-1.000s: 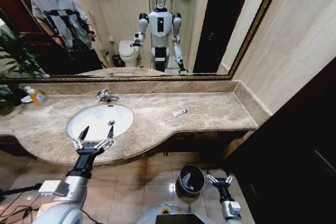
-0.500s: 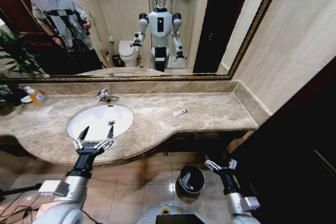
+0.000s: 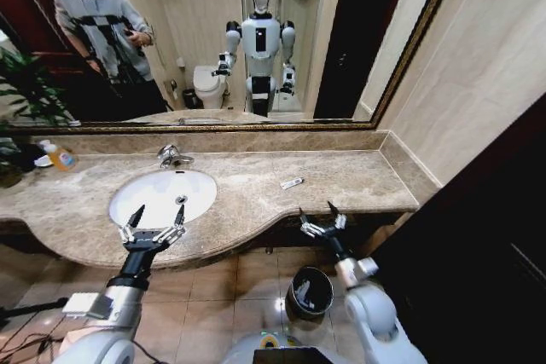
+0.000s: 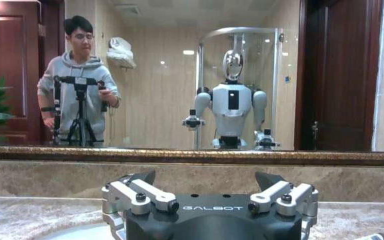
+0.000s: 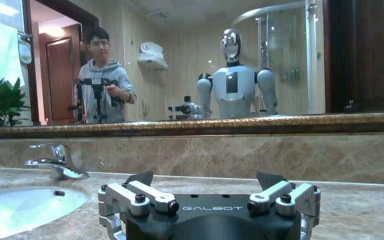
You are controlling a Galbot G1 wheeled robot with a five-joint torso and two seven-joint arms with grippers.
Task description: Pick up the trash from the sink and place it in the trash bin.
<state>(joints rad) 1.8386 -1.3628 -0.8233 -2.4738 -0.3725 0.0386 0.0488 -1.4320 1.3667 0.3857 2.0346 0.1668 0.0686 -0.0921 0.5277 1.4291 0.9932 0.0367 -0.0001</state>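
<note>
The white oval sink [image 3: 145, 198] sits in the marble counter, and I can make out no trash in its bowl. A flat white oblong packet [image 3: 292, 183] lies on the counter to the right of the basin. My left gripper [image 3: 152, 226] hovers open over the sink's front rim, fingers [image 4: 138, 192] spread with nothing between them. Raised at the counter's front edge, below the packet, my right gripper [image 3: 320, 219] is open and empty too. The dark trash bin [image 3: 310, 291] with its steel rim stands on the floor under that arm. The right wrist view has the sink [image 5: 12, 210] off to one side.
A chrome tap [image 3: 173, 157] stands behind the basin, and an orange soap bottle [image 3: 58, 156] and a plant [image 3: 26, 95] are at the far left. A wide mirror [image 3: 213, 40] backs the counter. A dark door panel [image 3: 486, 236] closes the right side.
My right arm has risen from below the counter top up to the counter's front edge. The left arm has stayed where it was.
</note>
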